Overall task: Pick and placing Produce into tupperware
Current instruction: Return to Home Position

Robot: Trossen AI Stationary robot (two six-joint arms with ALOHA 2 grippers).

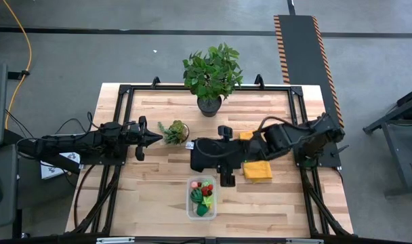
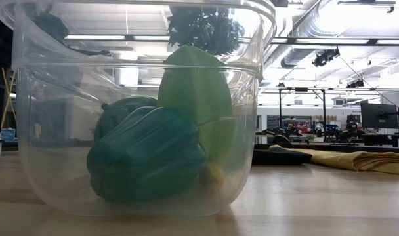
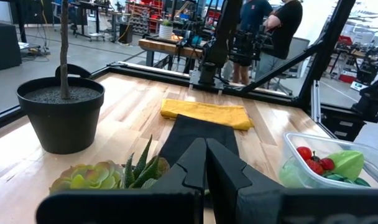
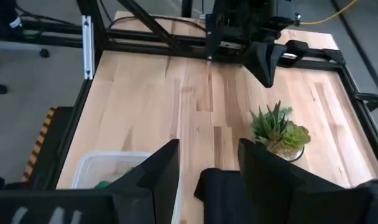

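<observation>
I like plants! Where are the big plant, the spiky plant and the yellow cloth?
big plant [image 1: 213, 69]: high view, its leaves.
spiky plant [image 4: 277, 129]: right wrist view, its leaves.
yellow cloth [image 3: 204, 107]: left wrist view, its middle.

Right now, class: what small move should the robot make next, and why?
Probably draw the right gripper back toward its base: its jaws are open and empty, and all visible produce lies in the tupperware. The left gripper waits shut by the succulent.

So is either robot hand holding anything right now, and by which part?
Nothing is held: the left hand is shut and empty, the right hand open and empty.
</observation>
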